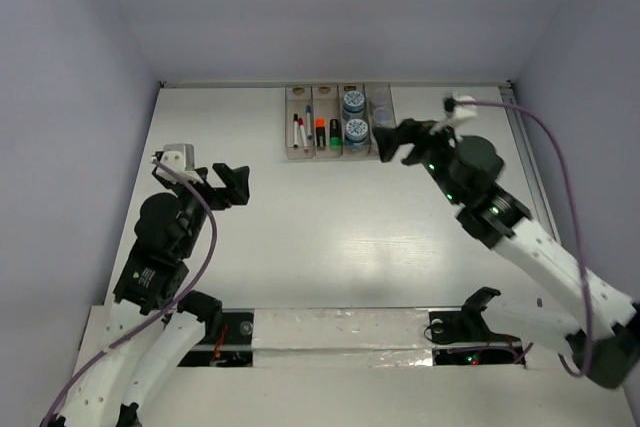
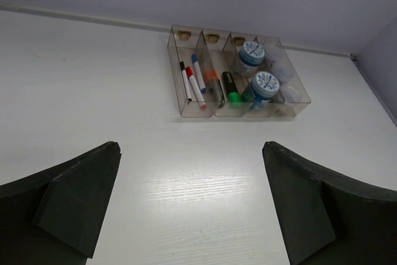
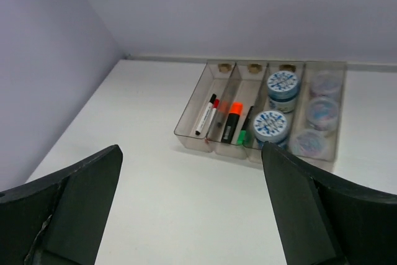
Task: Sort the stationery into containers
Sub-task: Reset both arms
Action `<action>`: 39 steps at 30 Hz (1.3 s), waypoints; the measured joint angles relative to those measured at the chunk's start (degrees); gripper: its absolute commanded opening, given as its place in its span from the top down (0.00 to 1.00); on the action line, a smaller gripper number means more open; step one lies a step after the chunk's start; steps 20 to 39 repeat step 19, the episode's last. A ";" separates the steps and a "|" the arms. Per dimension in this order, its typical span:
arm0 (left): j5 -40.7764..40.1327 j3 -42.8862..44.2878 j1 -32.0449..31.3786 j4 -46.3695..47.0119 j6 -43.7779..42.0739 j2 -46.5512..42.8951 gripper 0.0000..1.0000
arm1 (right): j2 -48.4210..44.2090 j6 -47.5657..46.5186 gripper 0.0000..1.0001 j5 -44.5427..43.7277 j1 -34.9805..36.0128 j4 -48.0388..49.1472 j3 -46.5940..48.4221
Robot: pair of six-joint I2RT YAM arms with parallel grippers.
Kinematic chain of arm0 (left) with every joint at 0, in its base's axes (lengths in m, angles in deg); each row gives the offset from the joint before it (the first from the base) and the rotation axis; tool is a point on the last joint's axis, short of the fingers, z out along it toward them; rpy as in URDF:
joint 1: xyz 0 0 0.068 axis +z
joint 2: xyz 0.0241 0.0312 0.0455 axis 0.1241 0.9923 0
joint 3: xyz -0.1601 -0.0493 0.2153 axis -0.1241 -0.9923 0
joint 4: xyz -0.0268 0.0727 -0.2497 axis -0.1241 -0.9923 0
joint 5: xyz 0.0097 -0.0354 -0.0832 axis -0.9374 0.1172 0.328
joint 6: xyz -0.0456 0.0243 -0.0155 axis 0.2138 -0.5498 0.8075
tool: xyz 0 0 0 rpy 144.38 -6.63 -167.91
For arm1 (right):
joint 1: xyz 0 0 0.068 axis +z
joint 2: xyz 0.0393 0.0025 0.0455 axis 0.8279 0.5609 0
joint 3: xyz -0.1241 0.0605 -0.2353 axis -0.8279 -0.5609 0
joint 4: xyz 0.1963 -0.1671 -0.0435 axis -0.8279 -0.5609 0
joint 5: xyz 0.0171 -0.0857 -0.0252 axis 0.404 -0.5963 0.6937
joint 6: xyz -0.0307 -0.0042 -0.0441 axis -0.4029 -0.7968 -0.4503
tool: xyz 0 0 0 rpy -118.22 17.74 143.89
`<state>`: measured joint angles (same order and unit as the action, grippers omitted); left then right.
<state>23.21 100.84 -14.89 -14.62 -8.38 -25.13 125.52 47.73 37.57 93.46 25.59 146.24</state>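
Plainly left end effector and right end effector gape wide; rightmost tubs in tray look hazy.

The white, wood-grained table bore the clear, beige-tinted four-compartment tray, which lay flat at twelve o'clock, close to its far edge

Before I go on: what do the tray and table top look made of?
Tray: seemingly clear, beige-tinted hard plastic, glossy; the pens show through its walls. Table top: white, faint wood-grain streaks and a soft sheen, likely laminate or painted board; cannot tell which.
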 measured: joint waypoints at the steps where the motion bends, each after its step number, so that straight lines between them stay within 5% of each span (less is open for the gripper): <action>1: 0.02 0.20 0.00 -0.15 0.15 -0.98 0.01 | -5.49 -0.07 0.00 -0.50 0.00 -0.92 -2.97; 5: 0.00 3.30 0.00 -1.03 0.61 -4.87 0.01 | -21.84 0.02 0.00 -3.28 0.00 -6.32 -10.23; 11: -0.92 6.47 0.02 0.28 1.88 -9.46 0.01 | -33.77 1.36 0.00 -9.22 0.00 -11.61 -15.54; 39: -0.94 3.65 0.02 -2.08 2.75 -9.27 0.01 | -29.09 2.64 0.00 -10.27 0.00 -14.32 -17.22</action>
